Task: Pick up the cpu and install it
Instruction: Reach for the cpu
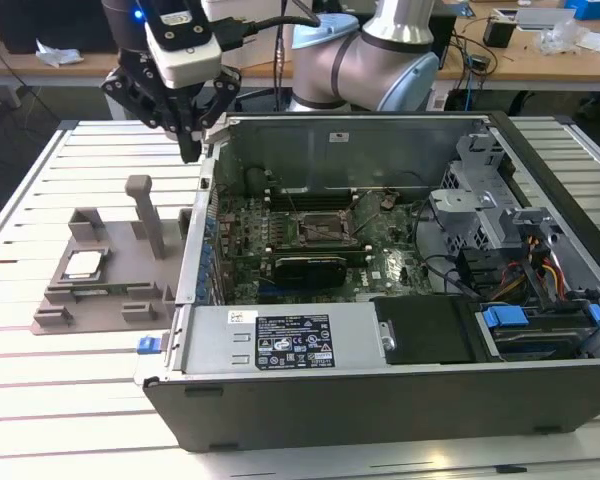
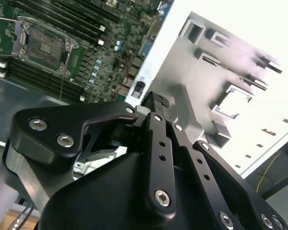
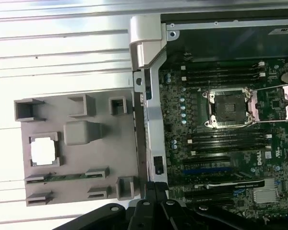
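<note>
Slatted metal table (image 1: 40, 400) carries an open computer case (image 1: 380, 390) and a grey fixture (image 1: 125, 262). Cpu (image 1: 83, 264) lies in a fixture recess. Gripper (image 1: 191, 148) hovers over the case's edge near the fixture, clenched and empty. Cluttered wooden desks (image 1: 540, 58) stand behind.

**Exterior view.** An open computer case (image 1: 400, 415) is shown on a slatted table (image 1: 70, 400). A grey fixture block (image 1: 130, 265) is placed at its nine o'clock. A labelled power supply (image 1: 290, 340) is seated at six o'clock of the motherboard (image 1: 242, 262).
</note>
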{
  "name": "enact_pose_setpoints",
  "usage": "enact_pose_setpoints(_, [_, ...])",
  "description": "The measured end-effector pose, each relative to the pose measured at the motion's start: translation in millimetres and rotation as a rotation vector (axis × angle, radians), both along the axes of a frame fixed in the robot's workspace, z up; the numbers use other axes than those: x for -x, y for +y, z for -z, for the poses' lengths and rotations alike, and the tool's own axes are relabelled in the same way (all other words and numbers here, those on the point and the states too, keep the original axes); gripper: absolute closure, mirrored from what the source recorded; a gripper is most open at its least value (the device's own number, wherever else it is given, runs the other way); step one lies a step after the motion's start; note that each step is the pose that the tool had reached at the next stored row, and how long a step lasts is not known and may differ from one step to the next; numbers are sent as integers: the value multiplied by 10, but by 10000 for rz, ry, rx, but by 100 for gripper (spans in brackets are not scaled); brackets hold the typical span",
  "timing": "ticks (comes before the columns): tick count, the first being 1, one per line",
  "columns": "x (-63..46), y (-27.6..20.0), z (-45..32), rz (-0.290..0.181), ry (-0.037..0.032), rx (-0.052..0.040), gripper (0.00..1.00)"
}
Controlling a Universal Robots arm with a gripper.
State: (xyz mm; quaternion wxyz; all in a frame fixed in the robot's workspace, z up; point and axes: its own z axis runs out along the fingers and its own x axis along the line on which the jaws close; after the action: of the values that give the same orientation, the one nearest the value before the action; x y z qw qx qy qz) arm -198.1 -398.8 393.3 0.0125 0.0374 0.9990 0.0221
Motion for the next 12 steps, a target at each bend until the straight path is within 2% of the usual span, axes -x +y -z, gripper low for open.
enact_pose_setpoints(12, [327,0,0,-1,0,0,89])
